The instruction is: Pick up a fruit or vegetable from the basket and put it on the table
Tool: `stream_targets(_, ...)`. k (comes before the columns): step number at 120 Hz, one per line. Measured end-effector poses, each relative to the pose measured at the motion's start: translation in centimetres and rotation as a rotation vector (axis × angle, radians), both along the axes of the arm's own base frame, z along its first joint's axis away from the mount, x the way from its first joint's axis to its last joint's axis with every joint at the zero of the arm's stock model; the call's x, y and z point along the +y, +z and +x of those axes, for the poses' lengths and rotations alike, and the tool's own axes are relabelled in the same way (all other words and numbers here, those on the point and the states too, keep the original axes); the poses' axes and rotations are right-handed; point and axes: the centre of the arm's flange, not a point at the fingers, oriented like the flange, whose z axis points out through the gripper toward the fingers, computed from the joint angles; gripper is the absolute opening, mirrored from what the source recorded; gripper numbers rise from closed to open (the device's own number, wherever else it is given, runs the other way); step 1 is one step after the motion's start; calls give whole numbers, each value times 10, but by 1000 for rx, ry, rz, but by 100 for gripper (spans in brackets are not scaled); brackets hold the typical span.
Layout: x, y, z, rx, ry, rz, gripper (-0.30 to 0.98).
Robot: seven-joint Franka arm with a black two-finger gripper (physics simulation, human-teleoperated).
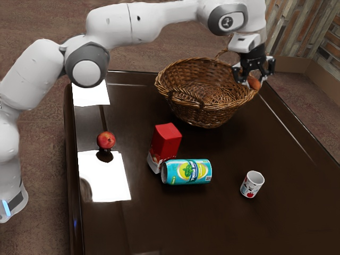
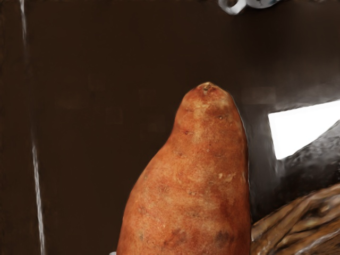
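Note:
My gripper [image 1: 254,81] is at the basket's rim on the exterior view's right, shut on an orange-brown sweet potato [image 1: 254,83]. Seen from the hand, the sweet potato [image 2: 194,180] is large and close, its tapered end pointing away over the dark table [image 2: 95,117]. The wicker basket [image 1: 199,109] stands upright on the table [image 1: 234,223], and its woven rim [image 2: 297,218] lies beside the sweet potato in the wrist view. No other produce can be made out inside the basket.
A red fruit [image 1: 106,140] sits at the exterior view's left. A red carton [image 1: 166,142] and a teal can lying on its side [image 1: 187,171] are in front of the basket, with a white cup [image 1: 252,184] farther right.

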Motion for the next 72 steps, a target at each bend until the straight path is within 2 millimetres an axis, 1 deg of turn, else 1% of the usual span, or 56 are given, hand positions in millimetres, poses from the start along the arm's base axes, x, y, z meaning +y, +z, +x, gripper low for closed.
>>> stream_targets(4,-24,-14,8,1,-25,-1,16)
stream_targets(7,-39,-30,15,9,-40,-3,16)
stream_targets(11,-52,-55,25,25,-48,-5,14)
stream_targets(17,-56,-87,38,45,-42,-7,14)
stream_targets(23,-57,-110,46,56,-32,-10,14)
stream_targets(36,-61,-137,54,71,-17,-14,14)
stream_targets(44,-61,-147,56,79,-6,-16,14)
stream_targets(53,-63,-156,59,81,3,-19,35)
stream_targets(62,-62,-158,60,75,14,-23,49)
stream_targets(66,-59,-149,59,60,21,-24,53)
stream_targets(68,-56,-141,57,49,28,-20,55)
stream_targets(69,-53,-132,54,44,34,-13,56)
stream_targets(70,-48,-124,50,40,44,-3,57)
stream_targets(72,-23,-111,34,70,90,33,58)
